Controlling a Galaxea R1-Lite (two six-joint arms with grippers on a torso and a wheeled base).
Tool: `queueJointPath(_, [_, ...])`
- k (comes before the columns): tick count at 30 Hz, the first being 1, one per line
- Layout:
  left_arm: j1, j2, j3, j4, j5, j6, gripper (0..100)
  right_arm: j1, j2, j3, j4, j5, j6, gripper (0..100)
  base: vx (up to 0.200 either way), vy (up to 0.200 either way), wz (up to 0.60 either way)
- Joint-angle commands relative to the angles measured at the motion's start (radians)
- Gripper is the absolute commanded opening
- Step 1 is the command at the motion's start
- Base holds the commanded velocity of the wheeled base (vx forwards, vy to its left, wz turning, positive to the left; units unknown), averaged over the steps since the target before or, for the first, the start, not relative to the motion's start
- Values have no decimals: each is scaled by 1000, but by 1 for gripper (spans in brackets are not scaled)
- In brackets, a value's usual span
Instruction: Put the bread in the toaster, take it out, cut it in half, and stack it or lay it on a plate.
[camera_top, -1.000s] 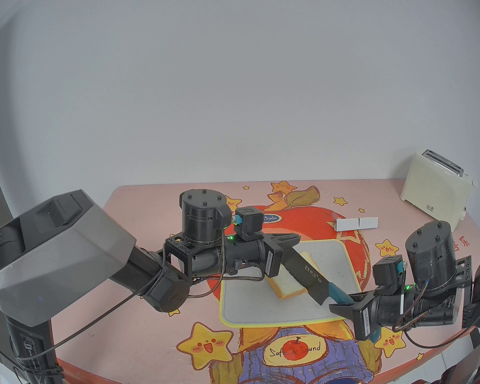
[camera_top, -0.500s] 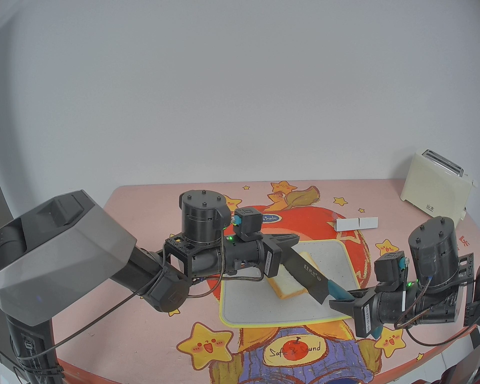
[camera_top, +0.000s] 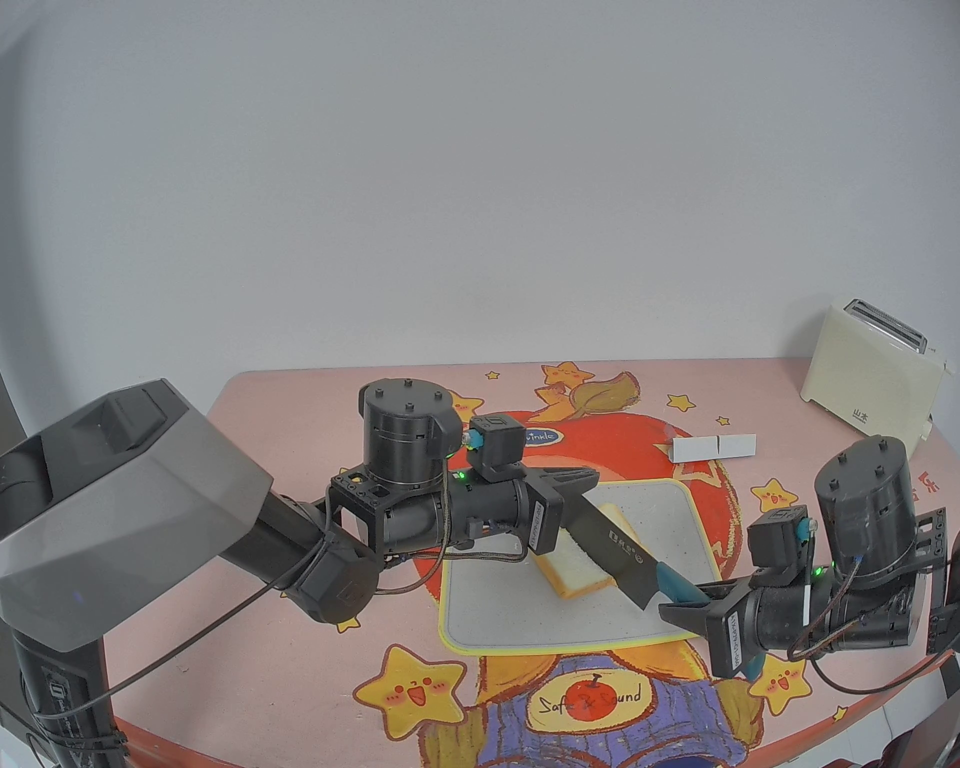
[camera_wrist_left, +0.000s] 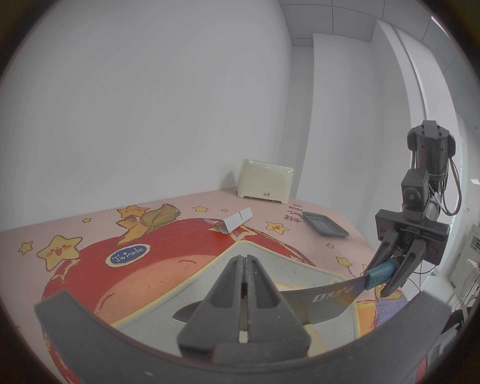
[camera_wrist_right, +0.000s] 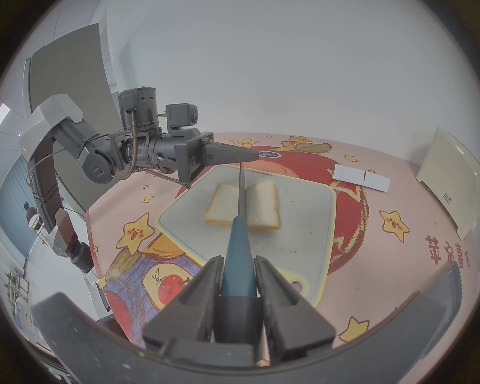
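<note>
A slice of bread (camera_top: 568, 577) lies on the white cutting board (camera_top: 510, 610). A dark-bladed knife (camera_top: 622, 548) with a teal handle stands edge-down across the bread's (camera_wrist_right: 260, 202) middle. My right gripper (camera_top: 697, 606) is shut on the knife handle (camera_wrist_right: 238, 257) at the board's near right. My left gripper (camera_top: 585, 482) is shut with nothing between its fingers (camera_wrist_left: 227, 285), and it sits over the blade (camera_wrist_left: 325, 300) near its tip. The right wrist view shows the left gripper's (camera_wrist_right: 250, 155) tip just above the far end of the blade.
A cream toaster (camera_top: 875, 380) stands at the table's far right corner. A white folded card (camera_top: 713, 447) lies behind the board. A dark rectangular plate (camera_wrist_left: 325, 224) rests on the table between the toaster (camera_wrist_left: 265, 181) and the right arm.
The right arm has hardly moved, and the knife is still in the same place across the bread. The left arm has stayed where it was.
</note>
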Motion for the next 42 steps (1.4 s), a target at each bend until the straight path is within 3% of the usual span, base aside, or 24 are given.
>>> queueJointPath(1, [-1, -6, -3, -3, 0, -1, 0, 1, 5, 3, 3, 1, 0, 0, 0, 0, 0])
queueJointPath(42, [-3, -18, -3, -3, 2, -1, 0, -1, 9, 6, 3, 2, 2, 0, 0, 0, 0])
